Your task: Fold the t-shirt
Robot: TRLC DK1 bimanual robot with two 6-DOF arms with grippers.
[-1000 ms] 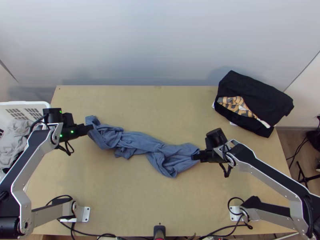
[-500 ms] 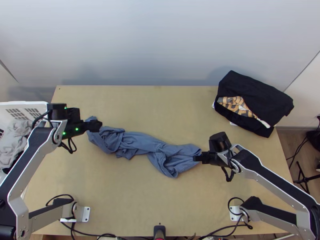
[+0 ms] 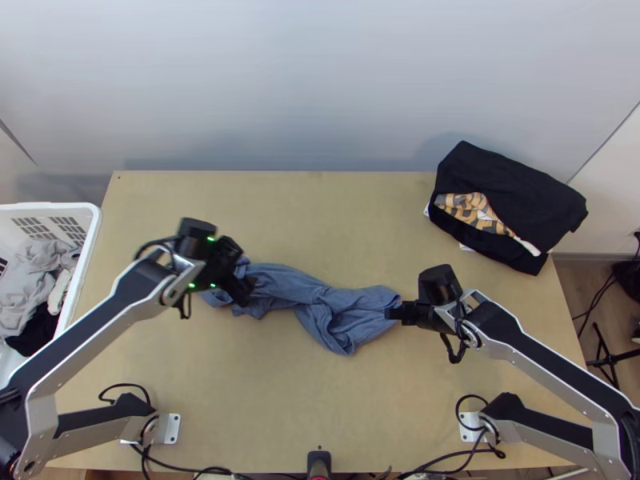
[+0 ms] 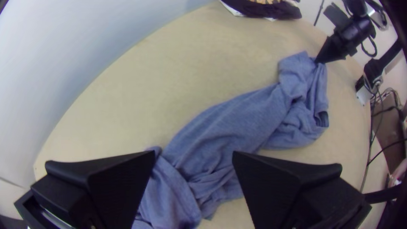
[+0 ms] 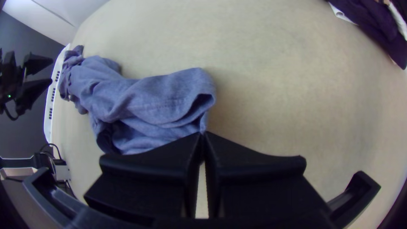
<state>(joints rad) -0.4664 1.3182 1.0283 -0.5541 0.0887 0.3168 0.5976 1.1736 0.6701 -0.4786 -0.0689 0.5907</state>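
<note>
1. Lying bunched into a long, loose twist, the blue t-shirt (image 3: 276, 284) stretches across the middle of the table (image 3: 320, 400), its folds piled unevenly and one opening gaping near the right-hand end.
2. The right gripper (image 3: 395, 313) is at that end; in the right wrist view its jaws meet, clenched on a small pinch of the shirt's edge.
3. The left gripper (image 3: 245, 293) is over the opposite end of the shirt. Its jaws are released and stand wide apart in the left wrist view, with blue cloth seen between them; how high they are above it, I cannot tell.
4. At the table's far right corner rests a black cloth (image 3: 520, 188), folded over, with an orange-and-dark patterned cloth (image 3: 474, 213) peeking out of it.
5. Beside the table's left edge is a white basket (image 3: 94, 224) holding crumpled grey clothes (image 3: 28, 280) and a black piece (image 3: 36, 330).
</note>
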